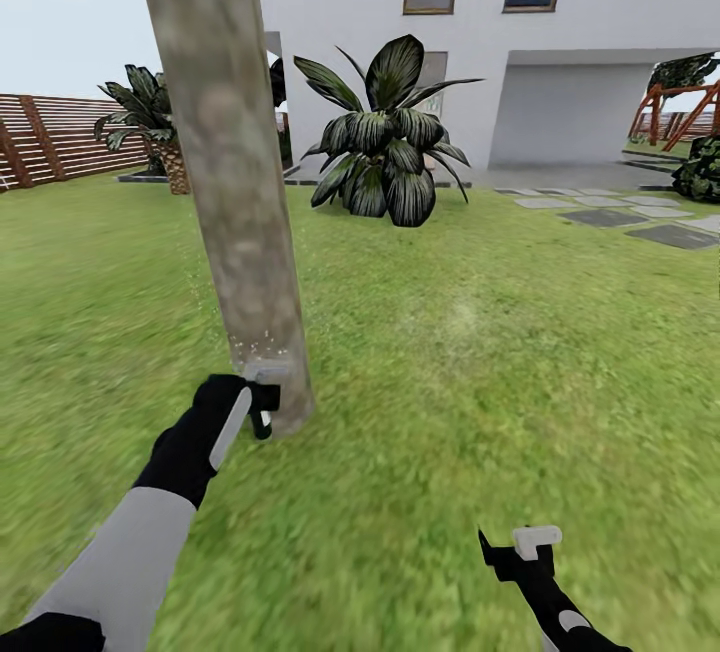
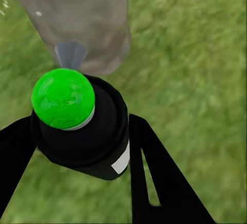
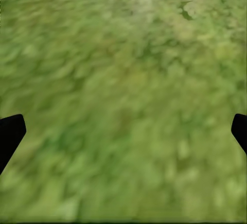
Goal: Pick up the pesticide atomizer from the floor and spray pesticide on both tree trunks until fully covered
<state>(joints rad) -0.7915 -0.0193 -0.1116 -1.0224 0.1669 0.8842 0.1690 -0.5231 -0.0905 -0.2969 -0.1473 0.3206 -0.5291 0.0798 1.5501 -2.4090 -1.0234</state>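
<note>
The tree trunk rises from the lawn, and low at its base the left gripper clamps the pesticide atomizer between its fingers, nozzle just beside the bark where white specks of pesticide cling. Spraying only from this low spot would likely leave the trunk's upper reaches bare. Well away from the trunk, the right gripper hangs spread wide over grass, empty.

Head camera high, downward; wrist cameras close over grass.

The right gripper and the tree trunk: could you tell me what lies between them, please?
Only bare grass separates the right gripper from the tree trunk, as the head view shows.
</note>
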